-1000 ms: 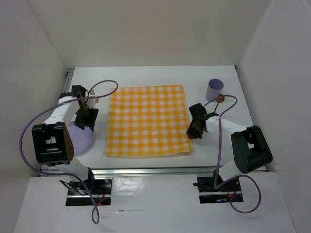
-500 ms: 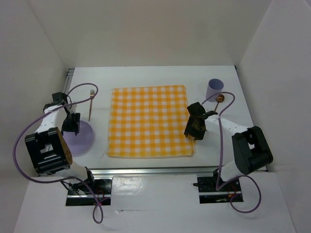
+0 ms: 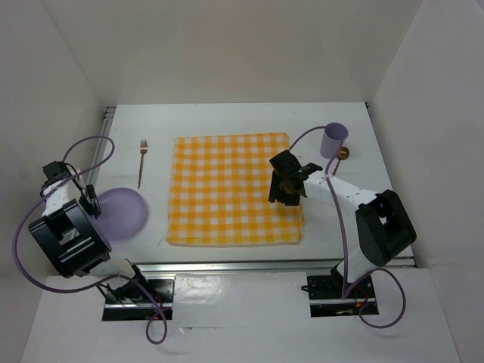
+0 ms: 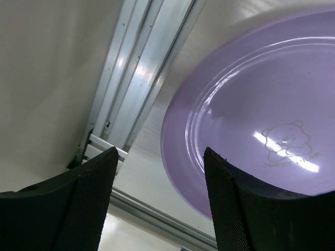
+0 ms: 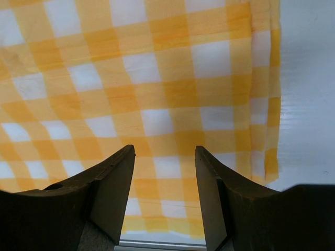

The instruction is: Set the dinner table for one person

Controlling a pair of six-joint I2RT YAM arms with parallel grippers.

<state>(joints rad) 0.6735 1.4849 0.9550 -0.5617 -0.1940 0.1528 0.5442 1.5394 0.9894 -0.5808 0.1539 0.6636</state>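
While our left gripper (image 4: 160, 155) gaped by the plate (image 4: 251, 130), our right gripper (image 5: 165, 151) hung spread over the cloth (image 5: 146, 78).

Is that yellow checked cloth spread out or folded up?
Spread out. The checked cloth lies flat as one open square on the dinner table, with all four corners showing from above.

Checked cloth (image 3: 233, 189), purple plate (image 3: 121, 212), fork (image 3: 141, 162), cup (image 3: 333, 140)
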